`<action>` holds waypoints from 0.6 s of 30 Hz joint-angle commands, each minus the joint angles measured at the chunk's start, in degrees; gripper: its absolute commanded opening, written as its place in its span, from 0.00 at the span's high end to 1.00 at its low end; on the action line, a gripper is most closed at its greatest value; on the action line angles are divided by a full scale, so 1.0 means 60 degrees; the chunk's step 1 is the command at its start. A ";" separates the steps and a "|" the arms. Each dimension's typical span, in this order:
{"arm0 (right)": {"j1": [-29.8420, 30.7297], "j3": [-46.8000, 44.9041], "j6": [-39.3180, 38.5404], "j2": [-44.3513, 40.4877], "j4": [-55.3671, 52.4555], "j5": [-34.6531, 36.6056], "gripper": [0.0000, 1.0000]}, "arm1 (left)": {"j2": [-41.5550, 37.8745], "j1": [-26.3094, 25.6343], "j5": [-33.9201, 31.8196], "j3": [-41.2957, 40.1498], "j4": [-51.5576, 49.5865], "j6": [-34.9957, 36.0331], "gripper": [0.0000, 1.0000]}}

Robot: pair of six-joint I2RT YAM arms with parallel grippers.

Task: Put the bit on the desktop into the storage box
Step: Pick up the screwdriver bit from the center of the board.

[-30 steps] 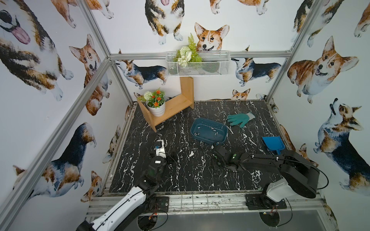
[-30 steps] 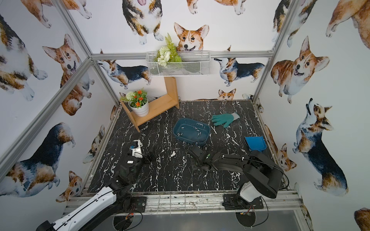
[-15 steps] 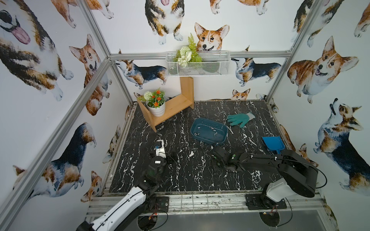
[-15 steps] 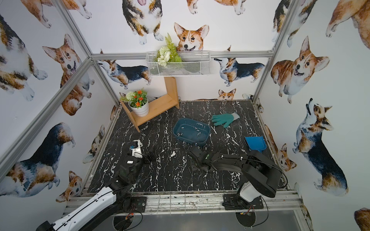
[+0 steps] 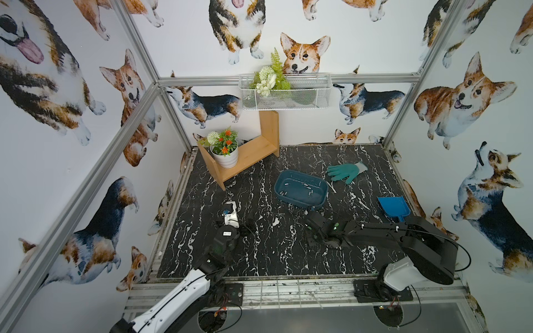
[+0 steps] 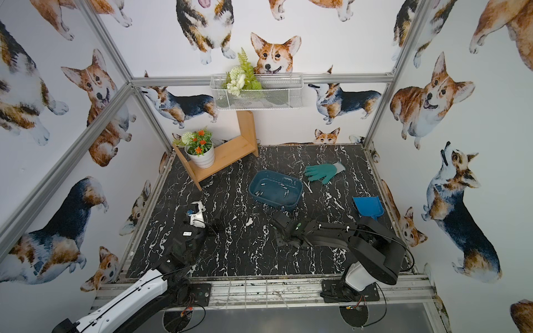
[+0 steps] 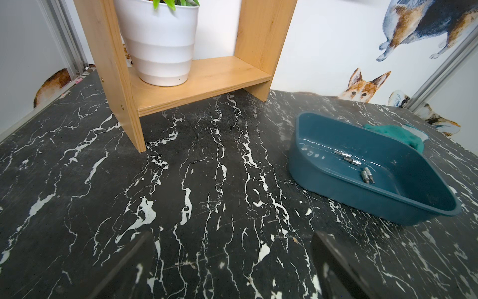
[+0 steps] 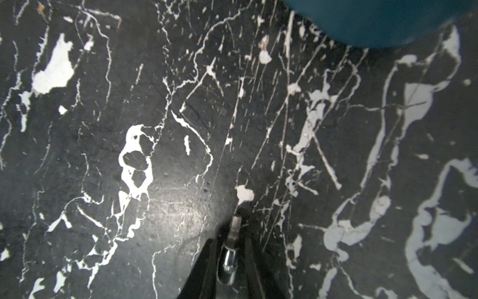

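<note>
The black marble-pattern tabletop (image 5: 288, 259) carries everything. The landmark is the storage box (image 5: 294, 202), a shallow teal bin standing flat near the tabletop's middle.

The white wire basket (image 5: 285, 96) hangs on the back wall, beyond the storage box and high above it. A wooden shelf (image 5: 253, 154) stands behind the storage box toward the robot's left, and a white flowerpot (image 5: 226, 158) sits on its board. A blue dustpan (image 5: 393, 206) lies to the right of the storage box, apart from it. A green glove (image 5: 346, 171) lies just beside the box's far right corner.

The right arm (image 5: 383, 230) lies low over the tabletop, reaching toward the near side of the storage box. The right claw (image 8: 230, 240) is down at the surface there, close to the box's near wall without touching it. The left claw (image 7: 231, 236) hangs on the near side of the storage box and to its left, well apart from it, with its jaws spread wide and nothing between them.

Several small metal bits (image 7: 348, 156) already lie on the floor of the storage box.

The bit (image 8: 231, 246), a short silver piece, lies on the tabletop on the near side of the storage box, outside it. It sits between the right claw's two dark fingers (image 8: 207, 266). They stand narrowly on either side of it, and whether they press it cannot be told.
</note>
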 commanded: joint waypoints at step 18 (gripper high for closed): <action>0.0077 0.0114 0.0043 -0.0095 -0.0735 0.0224 0.84 | 0.0024 0.0000 -0.0059 0.0038 0.0206 -0.0034 0.00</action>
